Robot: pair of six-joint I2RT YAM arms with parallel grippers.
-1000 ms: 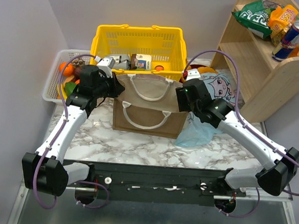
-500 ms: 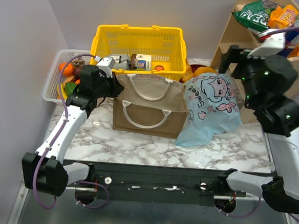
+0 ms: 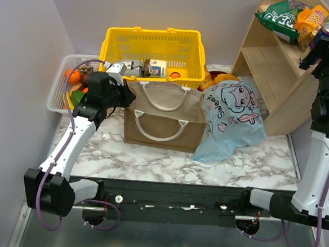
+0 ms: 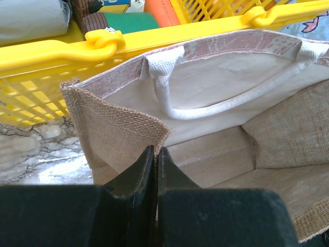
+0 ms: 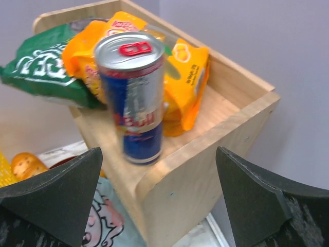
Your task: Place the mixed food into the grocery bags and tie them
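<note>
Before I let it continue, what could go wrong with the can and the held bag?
The drink can stands near the front lip of the wooden shelf; the open right end effector could nudge it off. An orange packet crowds the can and may drag along. The left end effector pinches only a rim corner of the tan bag, which could slip.

A yellow mesh basket (image 3: 155, 49) stands at the back of the marble table (image 3: 150, 159), between a white tray (image 3: 54, 96) and a wooden shelf (image 3: 284, 103).
</note>
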